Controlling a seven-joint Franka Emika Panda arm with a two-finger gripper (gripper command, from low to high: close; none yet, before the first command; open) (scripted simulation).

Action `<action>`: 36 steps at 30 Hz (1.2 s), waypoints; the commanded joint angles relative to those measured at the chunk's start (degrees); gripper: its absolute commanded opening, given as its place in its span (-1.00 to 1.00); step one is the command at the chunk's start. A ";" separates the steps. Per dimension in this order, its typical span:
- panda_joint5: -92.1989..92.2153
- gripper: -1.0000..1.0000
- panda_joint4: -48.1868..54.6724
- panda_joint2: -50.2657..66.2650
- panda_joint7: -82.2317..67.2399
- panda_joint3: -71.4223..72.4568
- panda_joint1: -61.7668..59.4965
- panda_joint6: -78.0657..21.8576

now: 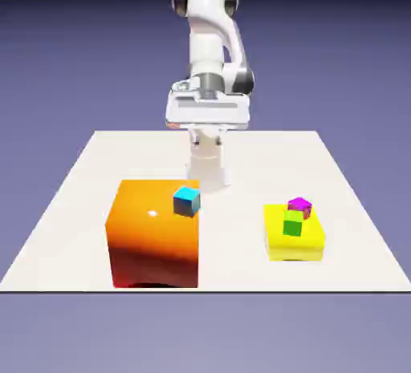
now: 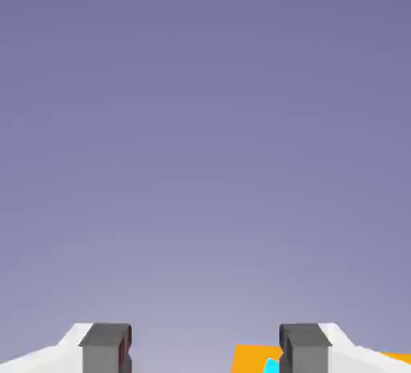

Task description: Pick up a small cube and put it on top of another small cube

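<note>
A small cyan cube point(image 1: 186, 200) with bluer sides, the other small cube, sits on top of the big orange block point(image 1: 152, 239), near its back right corner. The greener small cube is out of the hand view. My gripper point(image 1: 207, 112) hangs high above the table behind the orange block, well apart from the cyan cube. In the hand view the gripper point(image 2: 205, 349) is open, its grey fingertips point(image 2: 105, 347) wide apart with only backdrop between them. A sliver of cyan cube point(image 2: 273, 366) and orange block point(image 2: 253, 359) shows at the bottom edge beside the right fingertip.
A low yellow block point(image 1: 295, 243) lies at the exterior view's right, carrying a magenta cube point(image 1: 299, 206) and a green cube point(image 1: 293, 224). The white table point(image 1: 72, 195) ends just in front of both blocks.
</note>
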 commanded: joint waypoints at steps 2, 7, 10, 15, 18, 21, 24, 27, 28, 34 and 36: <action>0.23 0.00 -0.18 -0.94 -4.41 -4.16 0.54 -0.64; 0.80 0.00 -0.64 -3.28 -15.41 -14.54 1.89 -2.22; 1.14 0.00 -0.92 -4.69 -22.02 -20.77 2.70 -3.17; 1.71 0.00 -1.38 -7.04 -33.02 -31.15 4.05 -4.76; 2.05 0.00 -1.66 -8.45 -39.63 -37.38 4.86 -5.71; 2.39 0.00 -1.93 -9.85 -46.23 -43.61 5.68 -6.66; 2.74 0.00 -2.21 -11.26 -52.84 -49.84 6.49 -7.62; 3.08 0.00 -2.49 -12.67 -59.44 -56.07 7.30 -8.57; 3.19 0.00 -2.58 -13.14 -61.64 -58.14 7.57 -8.89; 3.88 0.00 -3.13 -15.95 -74.85 -70.60 9.19 -10.79; 4.11 0.00 -3.32 -16.89 -79.25 -74.76 9.73 -11.42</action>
